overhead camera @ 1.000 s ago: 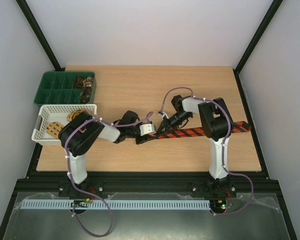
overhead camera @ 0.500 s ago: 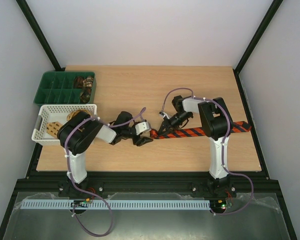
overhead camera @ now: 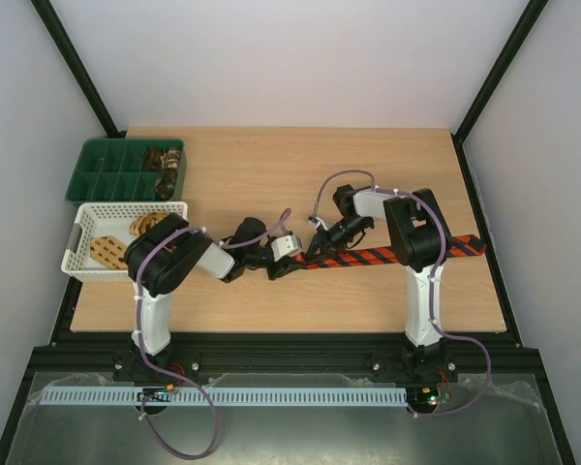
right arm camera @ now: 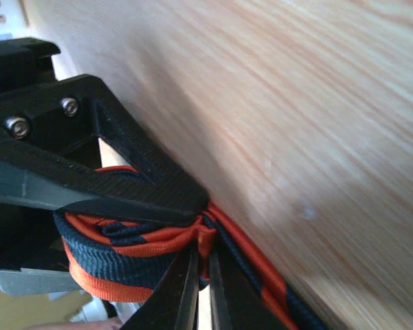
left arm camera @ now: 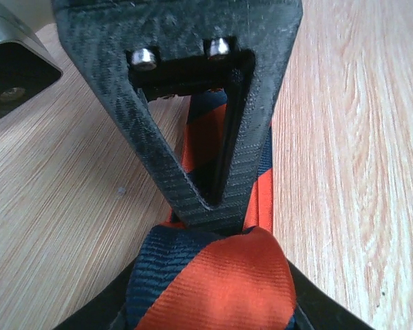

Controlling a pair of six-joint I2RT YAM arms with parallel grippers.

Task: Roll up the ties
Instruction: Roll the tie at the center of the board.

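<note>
The red-and-black striped tie [overhead camera: 397, 255] is laid flat along the table [overhead camera: 271, 174], its far end reaching the right edge; its rolled end is clamped in the left gripper [overhead camera: 285, 263] near the table's middle; the right gripper [overhead camera: 318, 246] is seen closed tight, the fabric just beside the roll pinched between its tips.

Striped tie [overhead camera: 368, 257]: orange-red and navy diagonal stripes; lies flat, left to right on the desk [overhead camera: 271, 174], left end wound into a small coil. Tan patterned ties [overhead camera: 107, 250]: heaped in white basket [overhead camera: 131, 206]. Brown ties [overhead camera: 165, 160]: bundled, in green tray [overhead camera: 102, 172].
</note>
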